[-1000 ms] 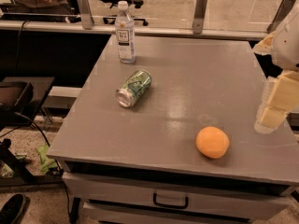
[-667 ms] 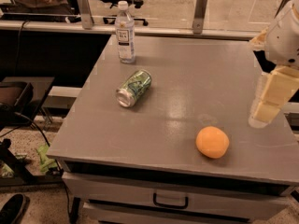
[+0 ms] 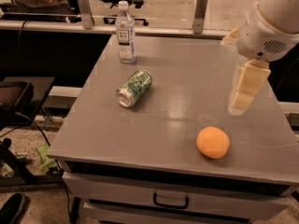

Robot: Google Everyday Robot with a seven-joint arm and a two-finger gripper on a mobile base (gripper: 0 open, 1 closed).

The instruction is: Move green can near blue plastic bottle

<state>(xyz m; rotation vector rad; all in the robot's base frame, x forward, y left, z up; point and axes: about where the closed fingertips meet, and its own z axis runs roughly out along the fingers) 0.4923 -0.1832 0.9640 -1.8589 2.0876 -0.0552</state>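
The green can (image 3: 134, 87) lies on its side on the grey table (image 3: 187, 64), left of the middle, with a silver end towards the front left. The blue plastic bottle (image 3: 125, 31) stands upright near the table's back left corner, a short way behind the can. My gripper (image 3: 241, 101) hangs pale and cream-coloured above the right side of the table, pointing down. It is far to the right of the can and holds nothing that I can see.
An orange ball-like fruit (image 3: 213, 142) sits near the front right of the table, just below and left of the gripper. A drawer with a dark handle (image 3: 170, 202) is under the table's front edge. A counter with metal posts (image 3: 200, 10) runs behind the table.
The arm and gripper have moved left, further in over the right side of the table. The can, bottle and fruit have not moved.
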